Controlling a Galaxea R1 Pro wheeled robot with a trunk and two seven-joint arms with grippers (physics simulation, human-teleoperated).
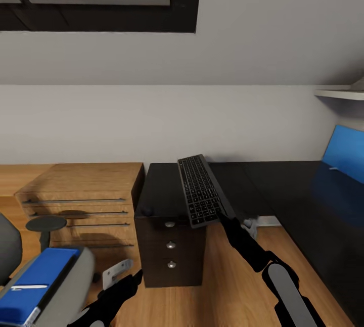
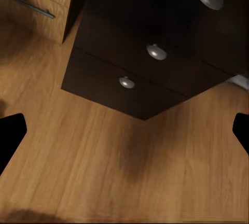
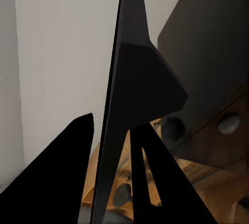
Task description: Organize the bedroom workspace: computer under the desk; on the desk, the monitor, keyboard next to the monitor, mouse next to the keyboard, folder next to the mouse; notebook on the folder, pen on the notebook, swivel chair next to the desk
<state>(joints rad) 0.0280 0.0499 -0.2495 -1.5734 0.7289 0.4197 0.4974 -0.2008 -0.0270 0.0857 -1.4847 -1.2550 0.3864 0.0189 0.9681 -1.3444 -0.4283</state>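
Bedroom corner, pale wall, wood floor, black desk (image 1: 283, 185) running along the right with a blue back panel (image 1: 346, 157). Keyboard step in hand, by the look of it: keyboard (image 1: 200, 190) held in the air, tilted, over the dark drawer unit (image 1: 169, 238). Right gripper (image 1: 222, 217) clamped on its near end, seen edge-on between the fingers in the right wrist view. Next: swing right, level out, set down on the desktop. Left gripper (image 2: 124, 133) spread apart and empty over the floor. Blue folder (image 1: 38, 281) lying on the swivel chair (image 1: 55, 286), lower left.
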